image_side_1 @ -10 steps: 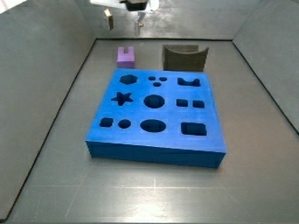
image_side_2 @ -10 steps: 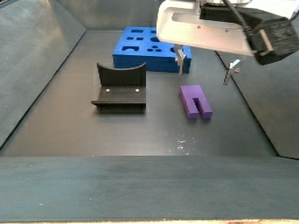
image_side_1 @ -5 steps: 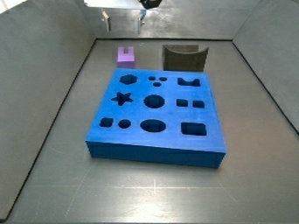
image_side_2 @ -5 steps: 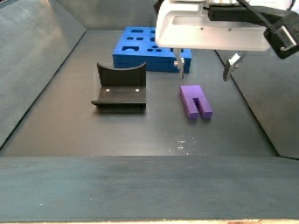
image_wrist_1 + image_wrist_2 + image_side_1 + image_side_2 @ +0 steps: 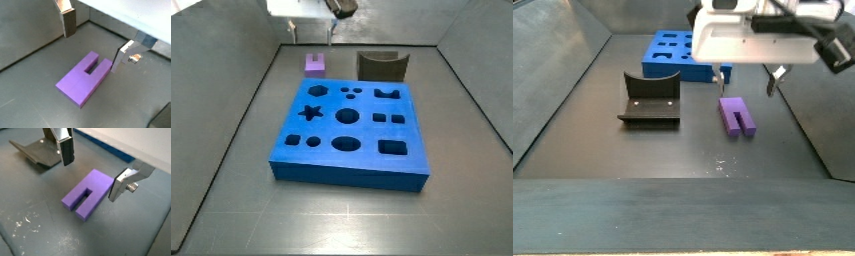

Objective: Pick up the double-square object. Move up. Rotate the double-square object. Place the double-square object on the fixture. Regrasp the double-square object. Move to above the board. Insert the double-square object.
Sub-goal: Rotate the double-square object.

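Observation:
The double-square object (image 5: 83,82) is a purple notched block lying flat on the grey floor, seen in both wrist views (image 5: 87,195) and both side views (image 5: 314,64) (image 5: 738,115). My gripper (image 5: 93,52) hangs open just above it, with one finger on each side of the block's end and neither touching it (image 5: 91,181). In a side view the gripper (image 5: 744,80) is over the block's far end. The dark fixture (image 5: 649,100) stands apart from the block (image 5: 382,66) (image 5: 37,153). The blue board (image 5: 352,130) lies in mid floor (image 5: 676,52).
Grey walls (image 5: 251,90) enclose the floor on all sides. A wall (image 5: 127,15) runs close behind the purple block. The board's blue edge (image 5: 113,148) shows beyond the gripper.
The gripper has come down and turned a little above the purple block, still open. The block, fixture and board have not moved.

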Robot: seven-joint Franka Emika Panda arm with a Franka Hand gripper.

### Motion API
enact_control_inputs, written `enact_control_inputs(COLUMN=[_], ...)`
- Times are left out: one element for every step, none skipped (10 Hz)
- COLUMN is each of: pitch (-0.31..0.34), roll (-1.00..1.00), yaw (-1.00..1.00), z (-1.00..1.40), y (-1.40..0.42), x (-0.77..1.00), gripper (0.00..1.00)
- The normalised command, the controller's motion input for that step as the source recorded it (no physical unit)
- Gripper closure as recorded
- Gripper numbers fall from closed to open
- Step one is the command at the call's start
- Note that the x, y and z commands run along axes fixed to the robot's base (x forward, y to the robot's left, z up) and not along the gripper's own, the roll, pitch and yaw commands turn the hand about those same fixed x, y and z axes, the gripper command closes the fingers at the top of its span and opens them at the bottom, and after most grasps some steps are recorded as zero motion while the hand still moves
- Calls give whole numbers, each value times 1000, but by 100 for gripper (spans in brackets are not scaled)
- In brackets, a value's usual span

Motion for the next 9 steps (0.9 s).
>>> enact_control_inputs(pitch=[-31,-30,-27,-27,-34,-35,-38,-42,-46], roll=[-13,-24,-32,-40,-49,-56,-60,-67,-72], yaw=[-41,-29,-22,-16,-7,0,4,9,14], z=[-1000,-1000,-891,-771,-617,-507,-435,-300,-206], y=[9,14,14,13,10,10,11,10,9], x=[33,45,49,47,45,45,48,49,44], gripper=[0,0,0,0,0,0,0,0,0])
